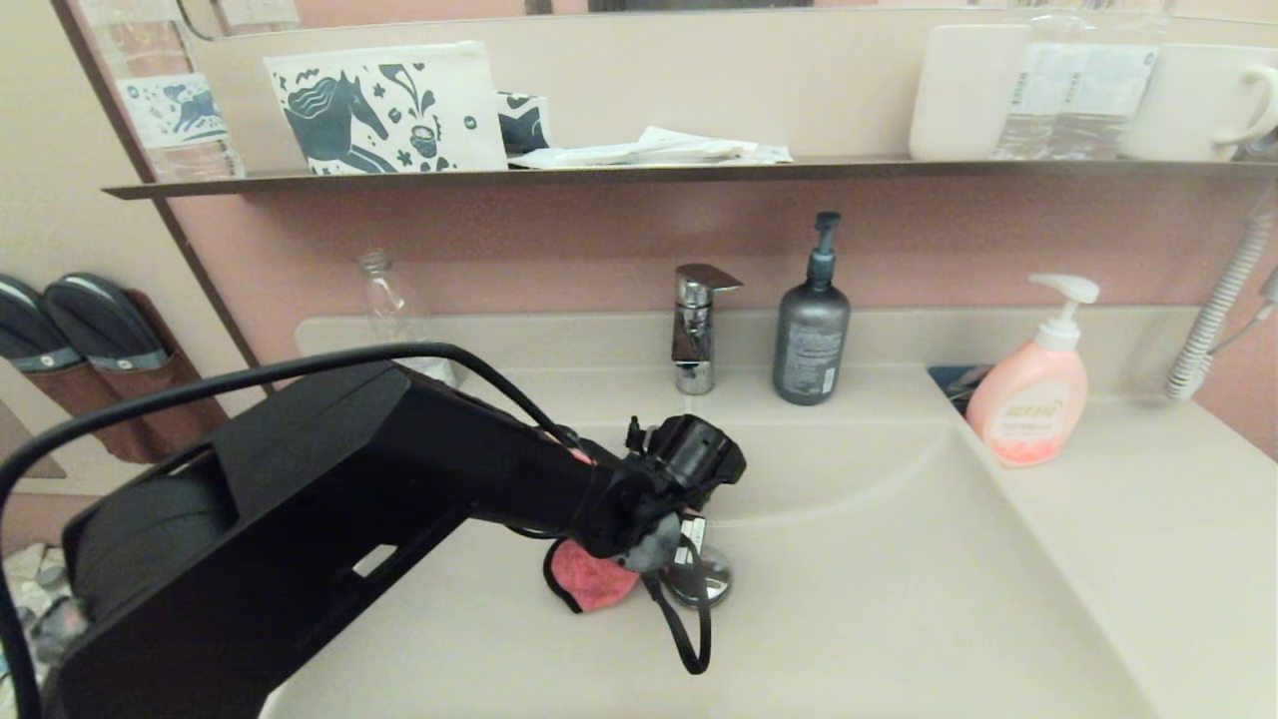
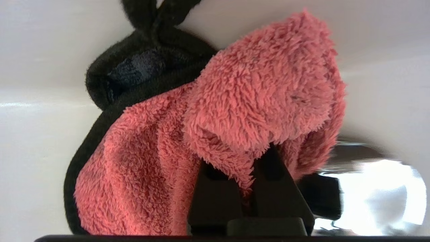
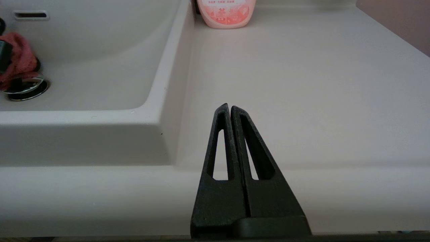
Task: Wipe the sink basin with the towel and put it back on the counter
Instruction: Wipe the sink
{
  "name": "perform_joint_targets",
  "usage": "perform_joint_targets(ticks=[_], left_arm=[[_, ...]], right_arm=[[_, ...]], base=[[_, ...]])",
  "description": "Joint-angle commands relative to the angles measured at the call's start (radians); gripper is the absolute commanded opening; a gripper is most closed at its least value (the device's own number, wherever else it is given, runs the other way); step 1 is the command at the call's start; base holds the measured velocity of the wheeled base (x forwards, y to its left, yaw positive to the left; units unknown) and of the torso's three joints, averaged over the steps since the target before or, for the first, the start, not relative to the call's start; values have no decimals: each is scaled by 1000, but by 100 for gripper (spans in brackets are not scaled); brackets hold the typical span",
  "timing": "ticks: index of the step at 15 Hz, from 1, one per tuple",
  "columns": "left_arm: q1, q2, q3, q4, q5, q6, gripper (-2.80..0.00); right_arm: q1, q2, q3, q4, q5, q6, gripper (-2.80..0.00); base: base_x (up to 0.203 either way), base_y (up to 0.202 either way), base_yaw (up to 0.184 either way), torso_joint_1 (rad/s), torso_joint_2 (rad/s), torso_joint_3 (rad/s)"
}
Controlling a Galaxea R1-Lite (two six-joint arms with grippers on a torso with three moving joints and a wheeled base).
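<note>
The coral-pink towel (image 1: 591, 579) with black trim lies bunched on the floor of the beige sink basin (image 1: 879, 599), just left of the chrome drain plug (image 1: 707, 579). My left gripper (image 1: 649, 544) reaches down into the basin and is shut on the towel (image 2: 255, 101), a fold of which is pinched between its fingers (image 2: 215, 191). The drain plug (image 2: 373, 191) shines beside the cloth. My right gripper (image 3: 229, 107) is shut on nothing and is parked in front of the counter (image 3: 302, 74), to the right of the basin (image 3: 100, 67). The towel (image 3: 18, 62) shows far off there.
A chrome faucet (image 1: 699, 325) and a grey pump bottle (image 1: 811, 335) stand behind the basin. A pink soap bottle (image 1: 1028, 394) is on the right counter (image 1: 1148, 519). A clear bottle (image 1: 389, 300) stands back left. The overflow slot (image 3: 31, 15) sits in the basin's wall.
</note>
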Motion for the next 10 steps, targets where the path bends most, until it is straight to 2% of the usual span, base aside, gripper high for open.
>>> perform_joint_targets(ticks=[1,7,10], left_arm=[[-51,15,-44,30,-6,-20,-280],[-167,16,-198,216,-14,-143,-280],[-206,10,-225,267,-17,-178,-280]], right_arm=[[0,2,0,0,0,0,-280],[0,2,0,0,0,0,-280],[0,2,0,0,0,0,-280]], base=[[0,0,0,0,0,0],[0,0,0,0,0,0],[0,0,0,0,0,0]])
